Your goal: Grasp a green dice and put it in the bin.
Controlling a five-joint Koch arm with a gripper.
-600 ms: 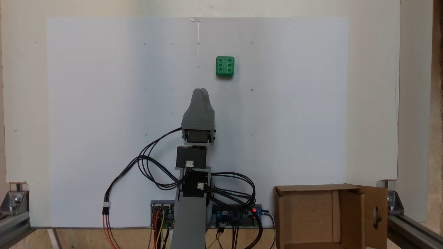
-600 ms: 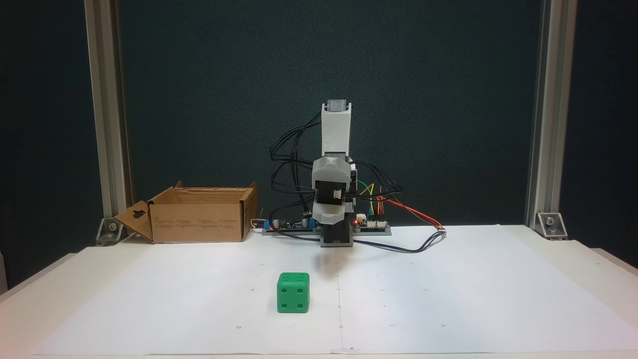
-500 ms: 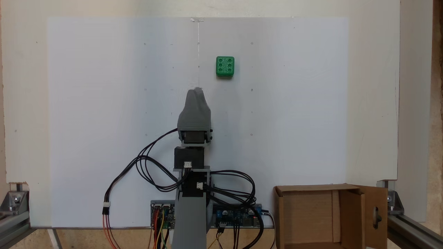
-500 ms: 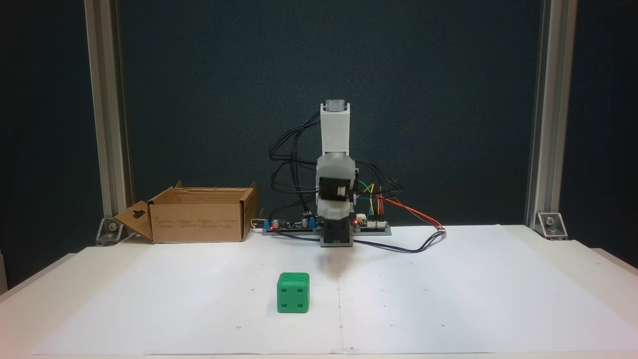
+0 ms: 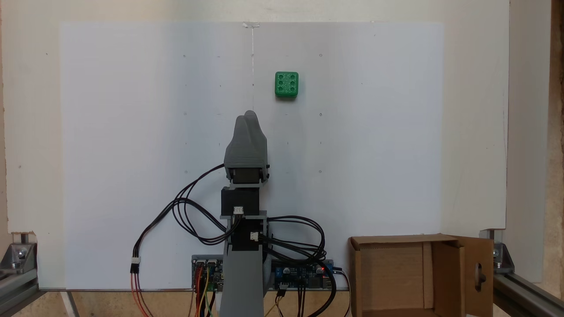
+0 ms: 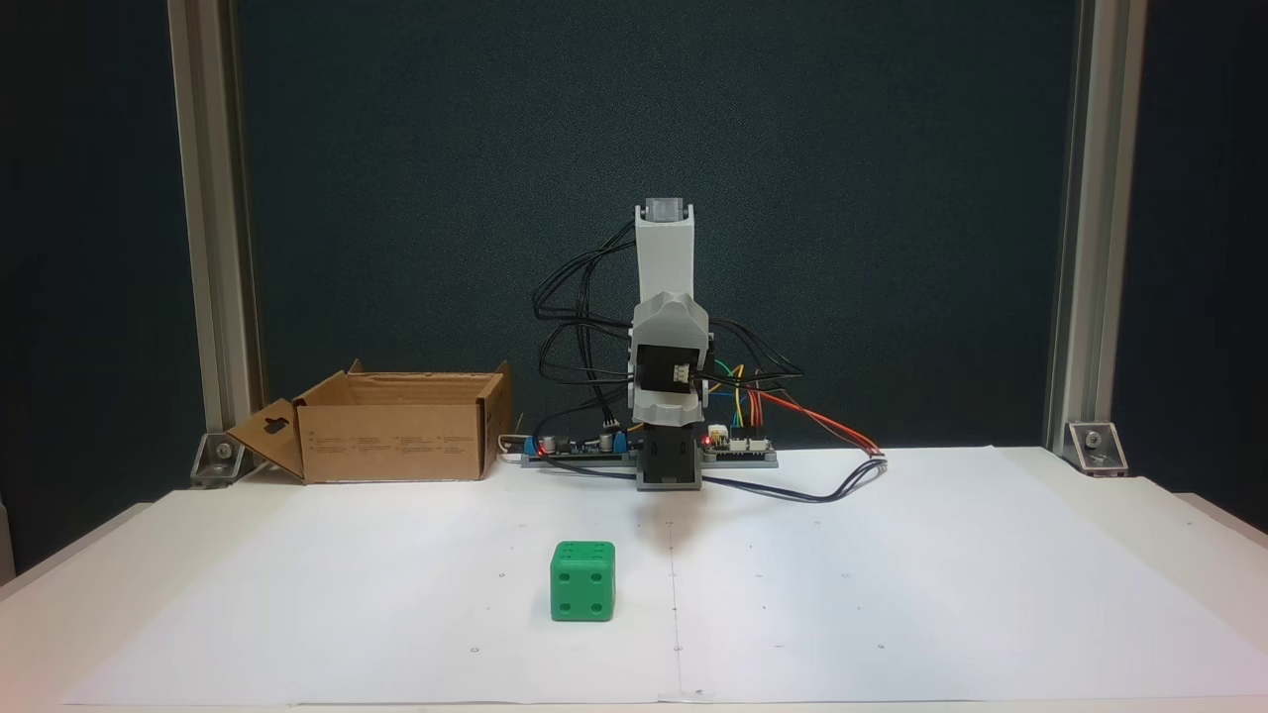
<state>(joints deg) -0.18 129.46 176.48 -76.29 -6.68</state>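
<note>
While green dice (image 5: 286, 84) sits untouched on white paper sheet (image 5: 110, 132), well apart from bin (image 5: 396, 240), step judged as approach, grasp not begun. Gripper (image 5: 250, 115) seen raised short of dice, offset to its left in top-down fixed view; jaws are partly open, nothing pinched. Next: jaws to be spread, reach extended toward dice, lowered over it.
</note>
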